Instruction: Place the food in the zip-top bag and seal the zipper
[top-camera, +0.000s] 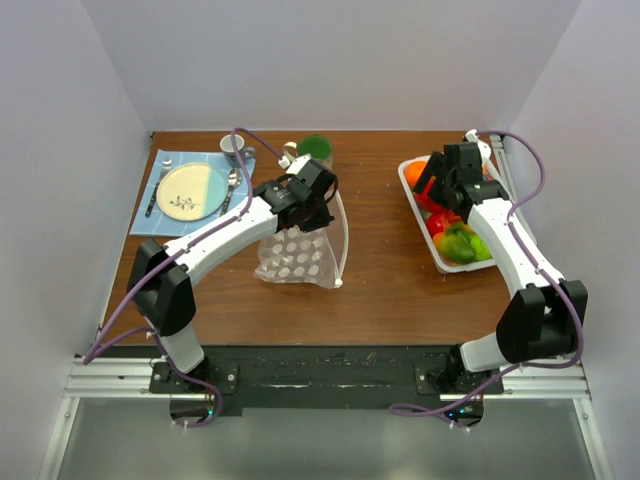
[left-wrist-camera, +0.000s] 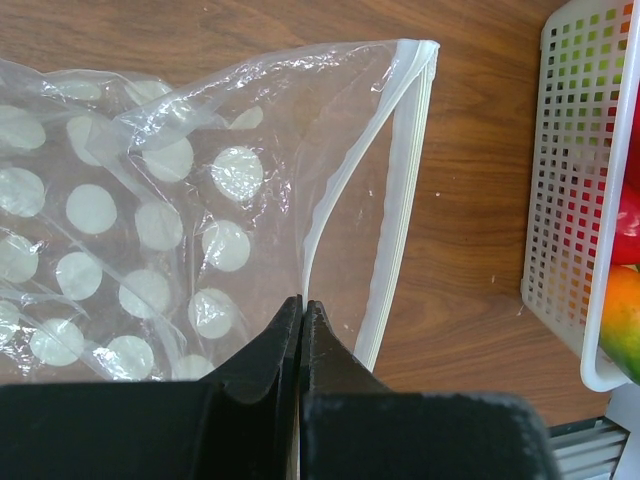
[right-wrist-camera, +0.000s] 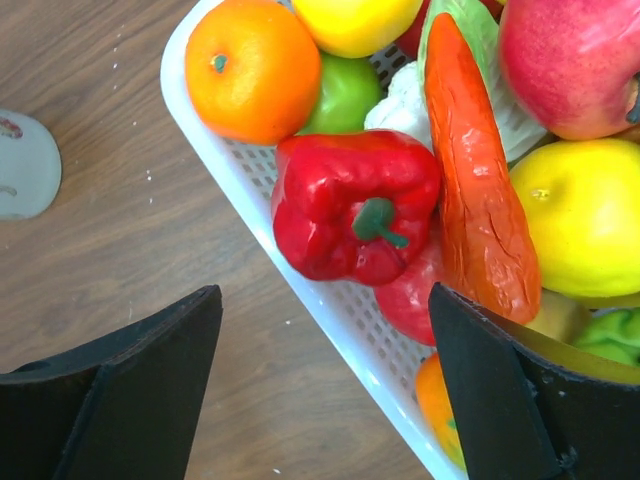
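Observation:
The zip-top bag (top-camera: 293, 257), clear with white dots, lies mid-table with its mouth pulled up. My left gripper (top-camera: 305, 205) is shut on one lip of that mouth (left-wrist-camera: 302, 300). The other lip, with the pale zipper (left-wrist-camera: 400, 200), hangs apart from it, so the mouth gapes. The food fills a white basket (right-wrist-camera: 335, 310): a red pepper (right-wrist-camera: 350, 205), an orange (right-wrist-camera: 250, 70), a carrot (right-wrist-camera: 480, 180), a lemon (right-wrist-camera: 580, 215) and an apple (right-wrist-camera: 570, 60). My right gripper (right-wrist-camera: 325, 295) is open over the basket's left rim just below the pepper, holding nothing, and it shows in the top view too (top-camera: 440, 180).
A plate (top-camera: 190, 190) on a blue placemat with cutlery lies at the back left, a cup (top-camera: 233, 147) behind it. A mug with a green inside (top-camera: 314, 148) stands behind the bag. The basket (top-camera: 408, 178) sits at the right edge, near the wall.

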